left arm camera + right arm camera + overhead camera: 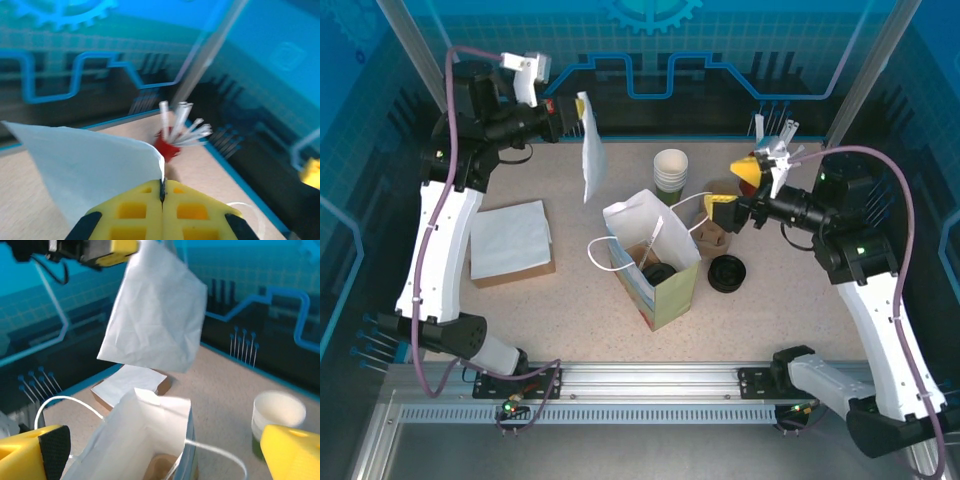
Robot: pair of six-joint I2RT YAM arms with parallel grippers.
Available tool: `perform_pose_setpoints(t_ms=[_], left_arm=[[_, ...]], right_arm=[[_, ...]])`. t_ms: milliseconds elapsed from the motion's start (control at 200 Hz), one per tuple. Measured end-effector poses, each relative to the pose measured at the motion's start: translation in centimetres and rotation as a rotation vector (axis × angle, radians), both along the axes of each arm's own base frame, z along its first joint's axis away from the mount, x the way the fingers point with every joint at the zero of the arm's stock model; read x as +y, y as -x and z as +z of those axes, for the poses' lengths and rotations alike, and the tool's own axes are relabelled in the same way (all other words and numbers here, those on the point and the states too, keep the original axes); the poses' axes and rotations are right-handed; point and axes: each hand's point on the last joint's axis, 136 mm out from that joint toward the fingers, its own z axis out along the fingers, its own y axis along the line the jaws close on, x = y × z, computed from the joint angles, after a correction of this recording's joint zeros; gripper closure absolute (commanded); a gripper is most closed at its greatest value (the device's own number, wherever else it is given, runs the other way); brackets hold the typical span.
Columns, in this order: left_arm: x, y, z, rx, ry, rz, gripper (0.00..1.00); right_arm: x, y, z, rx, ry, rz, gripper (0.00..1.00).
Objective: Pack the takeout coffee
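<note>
Top external view gives the takeout coffee [658,272] as just a round black lid down inside the open white paper bag [670,295]. The bag walls hide the cup body, so I can't tell if it's standing straight. The right wrist view looks into the bag mouth, but the frame edge cuts off the bottom and all you get is a brown patch [160,467]. The left wrist view is pretty blurry, with a red holder [170,145] of white sticks smeared in the background. The right gripper [733,192] has its yellow fingers spread wide around nothing. It hovers just right of the bag's rim, so the coffee sits lower and to its left, not touching. The left gripper [162,192] has its fingers pressed together, pinching the top edge of a white napkin [85,165] that dangles in the air behind the bag, well apart from the coffee. The left arm is raised at the back left with its forearm reaching toward the middle, and the right arm is bent at the elbow with the wrist pointing left at the bag.
</note>
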Motion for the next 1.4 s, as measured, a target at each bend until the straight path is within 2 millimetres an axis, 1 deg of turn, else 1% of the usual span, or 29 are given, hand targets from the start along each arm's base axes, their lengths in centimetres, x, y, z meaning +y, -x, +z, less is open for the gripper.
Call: perform_pose_setpoints(t_ms=[85,160,235,330,440,605,815,956,1061,1166,1316,1401], left_arm=[[-2.6,2.2,2.3,-0.057,0.024,-0.121,1.0],[-4.5,4.1,3.7,-0.092,0.039,-0.214,1.0],[-6.0,6.0,4.7,-0.121,0.051,-0.303,1.0],[-7.4,7.9,5.4,-0.145,0.058,-0.39,0.99],[-8.6,9.6,5.6,-0.164,0.058,-0.474,0.98],[-9.5,11.0,5.5,-0.178,0.056,-0.555,0.99],[-10.6,12.3,5.2,-0.195,0.05,-0.637,0.98],[-11.0,12.8,5.1,-0.202,0.047,-0.671,0.98],[-11.1,12.9,5.1,-0.212,0.043,-0.677,0.98],[-11.1,12.9,5.1,-0.218,0.04,-0.678,0.98],[-11.1,12.9,5.1,-0.23,0.035,-0.68,0.98],[-11.1,12.9,5.1,-0.236,0.032,-0.679,0.98]], right_arm=[[1.8,0.6,2.3,-0.096,0.038,0.07,0.0],[3.4,1.1,4.4,-0.173,0.066,0.125,0.0],[4.6,1.3,5.8,-0.229,0.086,0.161,0.0],[5.9,1.4,6.5,-0.269,0.106,0.193,0.0],[7.2,1.2,6.6,-0.29,0.126,0.22,0.0],[8.8,0.8,5.8,-0.275,0.14,0.246,0.0],[10.9,1.0,4.7,-0.254,0.146,0.301,0.0],[11.9,0.5,4.4,-0.245,0.149,0.313,0.01],[12.3,-0.1,4.1,-0.235,0.152,0.315,0.07],[12.5,-0.3,3.7,-0.222,0.158,0.316,0.2],[12.5,-0.3,3.3,-0.214,0.167,0.32,0.41],[12.4,-0.2,3.1,-0.201,0.171,0.321,0.56]])
